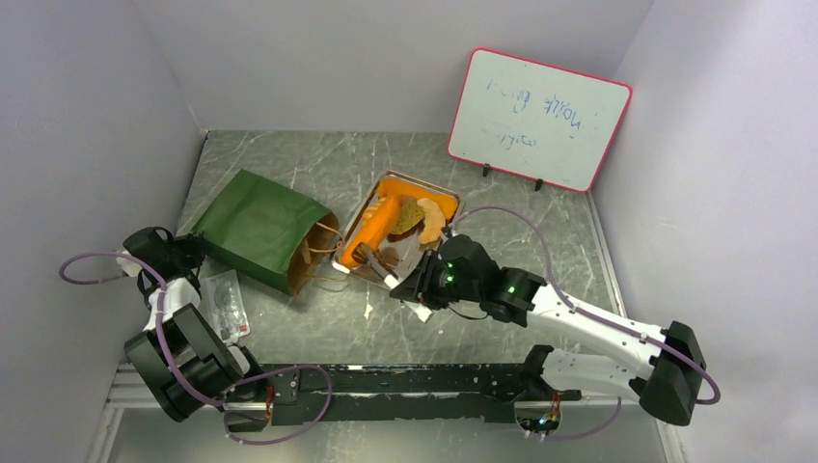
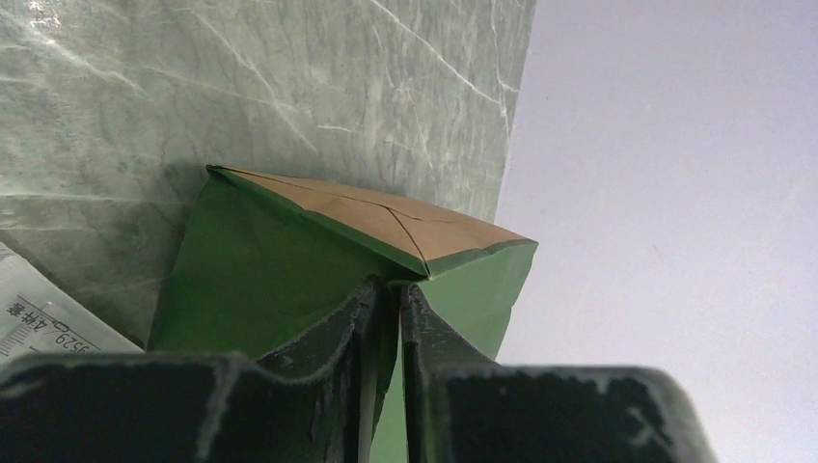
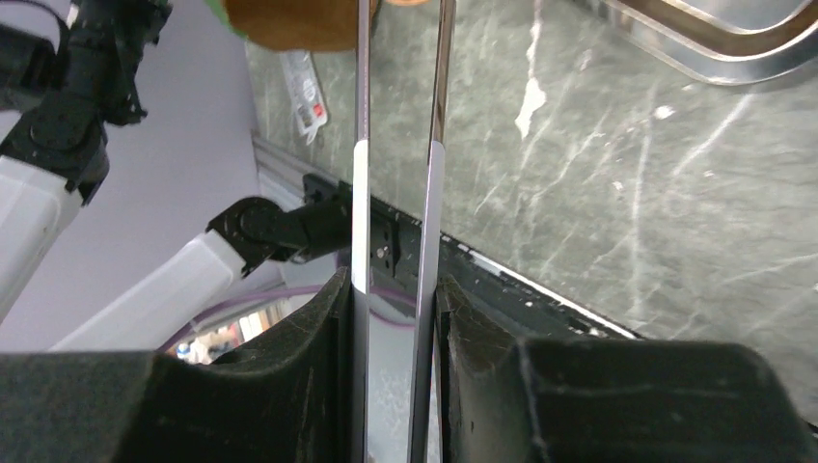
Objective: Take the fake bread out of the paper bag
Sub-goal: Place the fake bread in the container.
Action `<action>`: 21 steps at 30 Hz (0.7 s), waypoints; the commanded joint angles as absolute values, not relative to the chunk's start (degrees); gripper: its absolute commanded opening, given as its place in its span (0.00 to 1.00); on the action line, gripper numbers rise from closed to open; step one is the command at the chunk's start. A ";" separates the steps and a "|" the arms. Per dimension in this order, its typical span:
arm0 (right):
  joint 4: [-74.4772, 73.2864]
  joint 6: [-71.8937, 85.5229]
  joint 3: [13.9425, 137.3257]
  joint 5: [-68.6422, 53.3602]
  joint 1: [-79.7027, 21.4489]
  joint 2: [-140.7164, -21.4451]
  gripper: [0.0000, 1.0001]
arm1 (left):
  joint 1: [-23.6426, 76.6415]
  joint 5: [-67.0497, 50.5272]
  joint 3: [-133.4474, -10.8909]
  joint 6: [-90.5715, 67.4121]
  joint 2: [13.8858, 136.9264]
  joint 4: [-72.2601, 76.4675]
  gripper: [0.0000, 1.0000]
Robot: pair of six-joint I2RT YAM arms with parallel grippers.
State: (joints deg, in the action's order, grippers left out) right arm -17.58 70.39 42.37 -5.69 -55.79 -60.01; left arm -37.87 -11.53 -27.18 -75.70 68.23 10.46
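A grey-green marbled table is sitting between pale walls, with a whiteboard standing at the far right. The paper bag is lying on its side at the left, its open mouth facing a metal tray just beside it. Fake bread pieces are lying in the tray. The left gripper is pinching the bag's folded bottom edge, jaws fully closed on the paper. The right gripper is clamping metal tongs, jaws narrowly apart; the tongs are pointing toward the tray's near end.
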 commanded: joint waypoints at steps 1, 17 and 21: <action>-21.74 67.85 42.78 -2.45 -52.81 -57.59 0.00 | -38.60 -11.14 -26.72 -76.28 67.24 11.69 0.07; -27.29 61.51 42.85 -7.81 -43.63 -59.26 0.00 | -38.59 -11.34 -26.60 -76.14 67.93 12.12 0.07; -27.83 60.91 43.56 -8.02 -43.50 -60.28 0.15 | -38.65 -11.30 -26.79 -76.03 68.10 12.04 0.07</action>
State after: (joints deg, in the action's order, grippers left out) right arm -28.51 62.33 42.37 -7.22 -44.03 -59.59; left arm -37.93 -11.53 -27.14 -75.72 68.25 10.50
